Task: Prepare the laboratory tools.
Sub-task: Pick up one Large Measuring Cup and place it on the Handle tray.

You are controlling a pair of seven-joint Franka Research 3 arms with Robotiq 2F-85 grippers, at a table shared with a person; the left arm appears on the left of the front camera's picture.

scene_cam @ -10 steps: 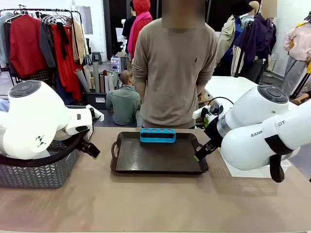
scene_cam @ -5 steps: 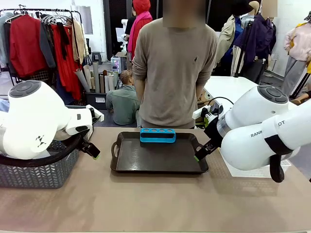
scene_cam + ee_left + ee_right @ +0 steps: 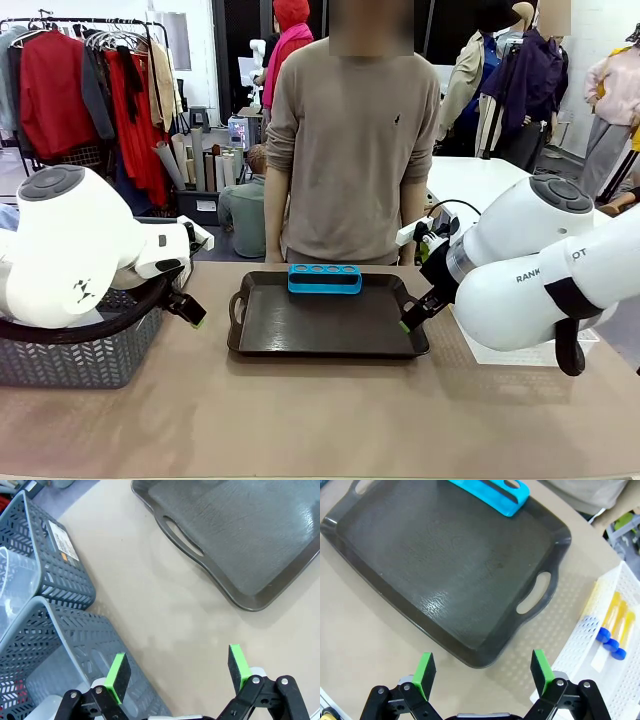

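**Rack is on the tray; both grippers are free**

Start at your left. Two grey baskets (image 3: 65,575) stand side by side on the table (image 3: 320,420). In the farther one, the left wrist view shows a clear plastic vessel, most likely the beaker (image 3: 17,577). The left gripper (image 3: 178,667) hangs above the bare table just beside the nearer basket. Its jaws are spread wide and there is nothing between the green pads.

In the middle lies the black tray (image 3: 330,330). The blue rack (image 3: 325,279) sits on it against the far rim, in front of the person (image 3: 345,140) standing at the far side. All four holes are empty, and the rest of the tray floor is bare.

On your right, the right gripper (image 3: 482,670) hovers over the table off the tray's near right corner. It is also released and holds nothing. Just beyond the tray's right handle is a white mesh basket (image 3: 580,645), with the yellow tubes (image 3: 615,625) lying flat in it, blue caps toward the gripper.

By my reading, you are early in the job. The rack is placed, and nothing has been brought to it. The next move is probably a pick from one of the baskets.

- **Tubes:** the right arm has to swing right, reach down inside the basket wall and close across one tube without catching the one next to it.
- **Beaker:** the left arm has to lift over the basket rim and find the handle or the wall.
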